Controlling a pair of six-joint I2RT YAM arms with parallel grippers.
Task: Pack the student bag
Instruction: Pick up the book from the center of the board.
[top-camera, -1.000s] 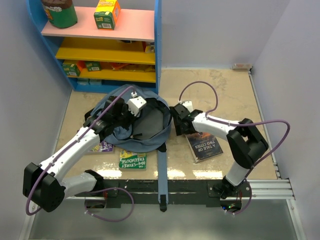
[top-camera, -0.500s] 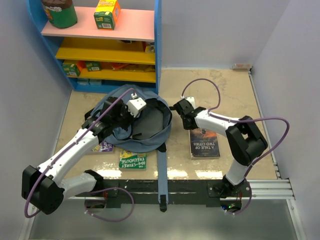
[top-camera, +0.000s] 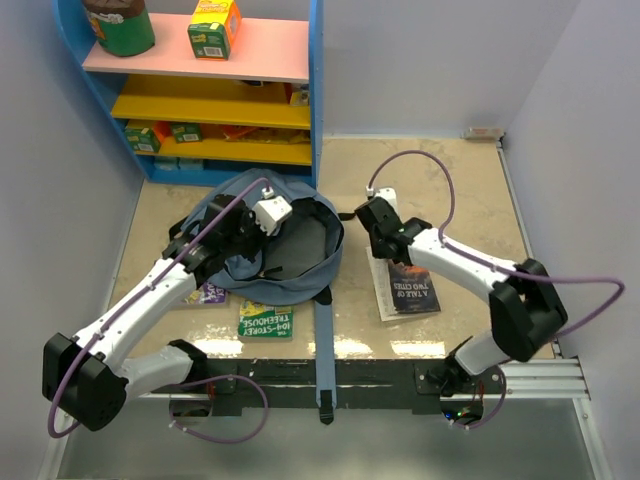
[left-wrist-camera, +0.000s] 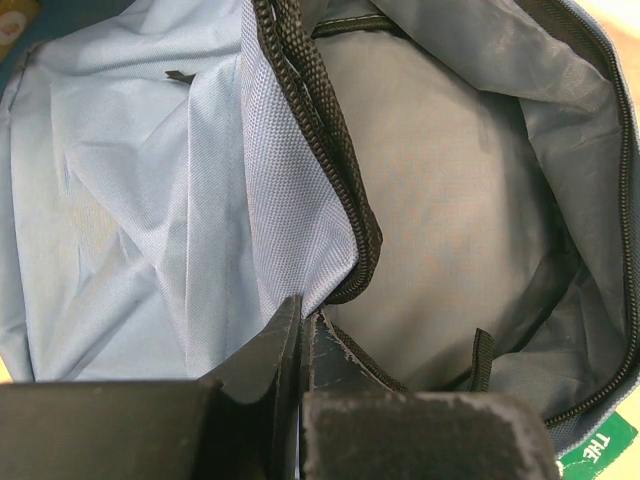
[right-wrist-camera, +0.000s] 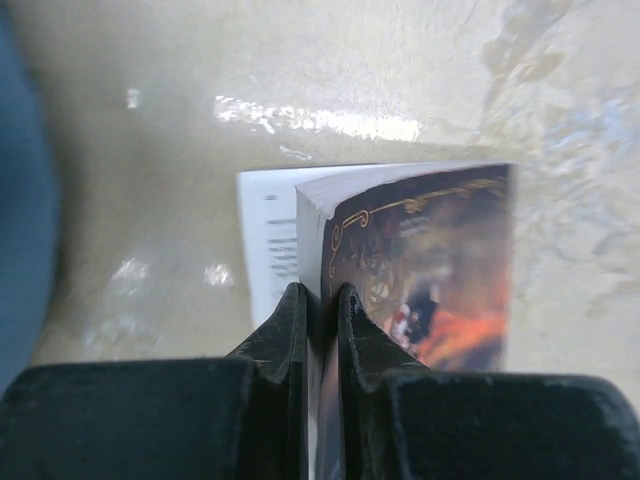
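Note:
The student bag (top-camera: 232, 205) lies open in mid-table, slate-blue, its dark inside facing up and one strap (top-camera: 325, 345) trailing toward the near edge. My left gripper (top-camera: 262, 224) is shut on the bag's zippered rim and holds the opening apart; in the left wrist view its tips (left-wrist-camera: 302, 318) pinch the fabric beside the zip, with the pale lining (left-wrist-camera: 450, 200) beyond. My right gripper (top-camera: 378, 238) is shut on the left edge of a dark paperback (top-camera: 410, 287) just right of the bag. In the right wrist view the tips (right-wrist-camera: 322, 297) clamp the book (right-wrist-camera: 430, 260).
A blue shelf unit (top-camera: 200, 100) with boxes and a jar stands at the back left. A green book (top-camera: 266, 320) lies in front of the bag, and a purple item (top-camera: 210, 294) peeks from under my left arm. Walls close in on both sides.
My right gripper has gone from open to shut on the paperback's left edge, and that arm has risen a little, lifting that edge. The left arm and bag have stayed still.

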